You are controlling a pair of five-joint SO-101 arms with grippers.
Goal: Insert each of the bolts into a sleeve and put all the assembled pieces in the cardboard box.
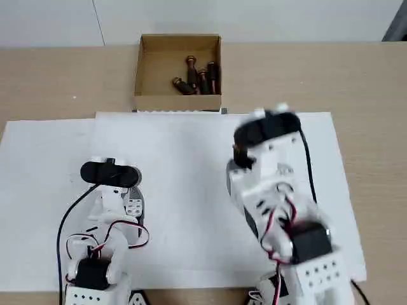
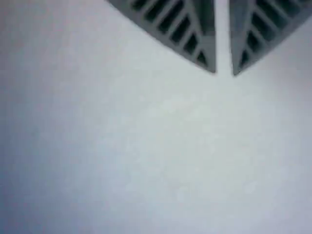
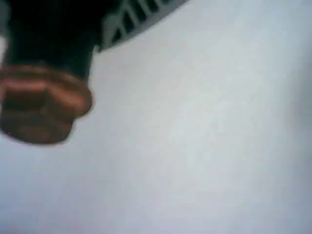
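The cardboard box (image 1: pixel 179 102) stands at the far edge of the table and holds several assembled pieces (image 1: pixel 197 79), copper bolts in dark sleeves. My right gripper (image 1: pixel 237 156) hovers over the white sheet, on the right and short of the box. It is shut on a bolt with a sleeve: the copper bolt head (image 3: pixel 43 105) sticks out of the black sleeve (image 3: pixel 48 34). My left gripper (image 2: pixel 224 72) is shut with nothing in it, pointing down close over the sheet; its arm (image 1: pixel 109 173) is folded at the near left.
A white paper sheet (image 1: pixel 184 190) covers the middle of the wooden table (image 1: pixel 369 82). Bare sheet lies between the two arms and up to the box.
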